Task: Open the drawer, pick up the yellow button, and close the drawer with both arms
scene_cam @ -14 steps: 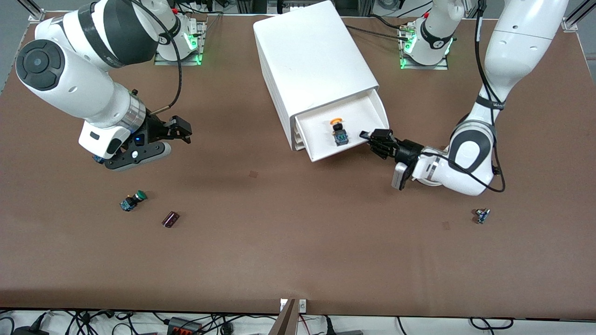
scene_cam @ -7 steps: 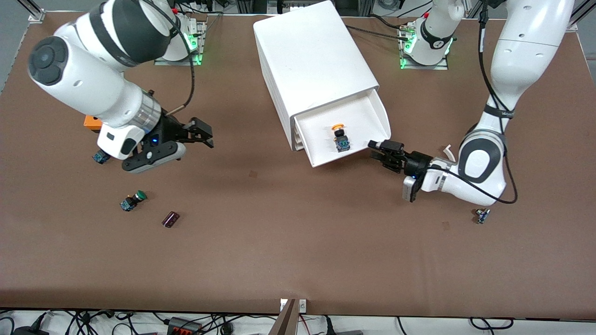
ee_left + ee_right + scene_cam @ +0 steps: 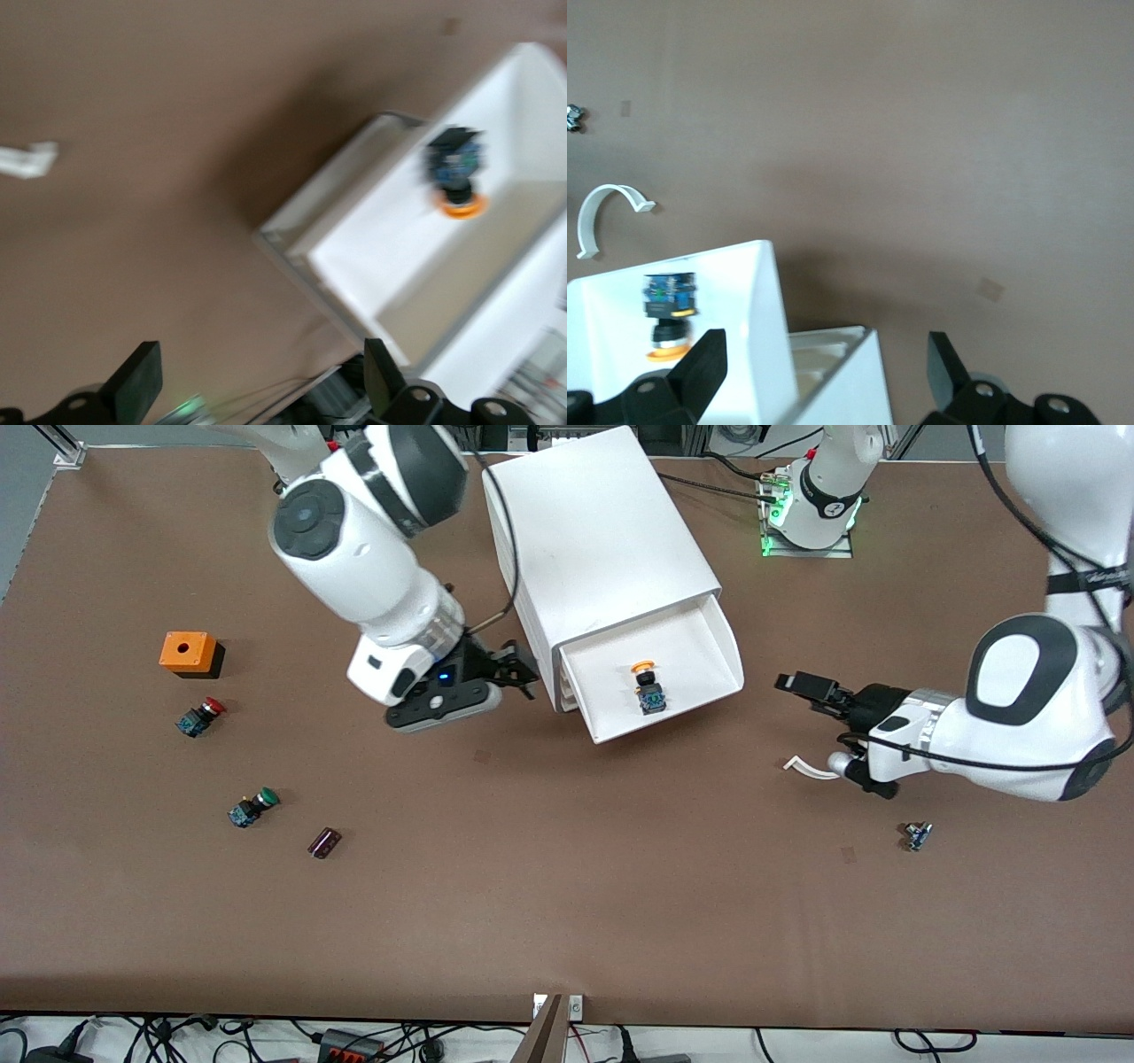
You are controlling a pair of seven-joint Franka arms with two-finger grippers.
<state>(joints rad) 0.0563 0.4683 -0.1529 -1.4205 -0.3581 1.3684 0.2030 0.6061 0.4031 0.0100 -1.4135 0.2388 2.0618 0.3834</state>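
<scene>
The white cabinet point(image 3: 594, 540) has its top drawer point(image 3: 691, 646) pulled out. The yellow-orange capped button point(image 3: 647, 686) lies in the drawer on its side, by itself. My left gripper point(image 3: 819, 722) hangs open and holds nothing, over the table beside the drawer's front corner, toward the left arm's end. In the left wrist view the drawer point(image 3: 354, 257) and button point(image 3: 454, 168) lie ahead of the open gripper point(image 3: 257, 390). My right gripper point(image 3: 521, 670) is open at the cabinet's front corner toward the right arm's end. The right wrist view shows the drawer wall point(image 3: 762, 328) and button point(image 3: 669, 310) past its gripper point(image 3: 824, 372).
A white curved strip point(image 3: 811, 769) lies on the table under the left gripper. An orange box point(image 3: 188, 653), a red-capped button point(image 3: 199, 716), a green-capped button point(image 3: 252, 806) and a dark small part point(image 3: 324, 842) lie toward the right arm's end. Another small part point(image 3: 917, 835) lies near the left arm.
My left gripper opened, let go of the drawer's front and drew back toward the left arm's end. The right arm swung across to the cabinet. The white strip now lies on the table.
</scene>
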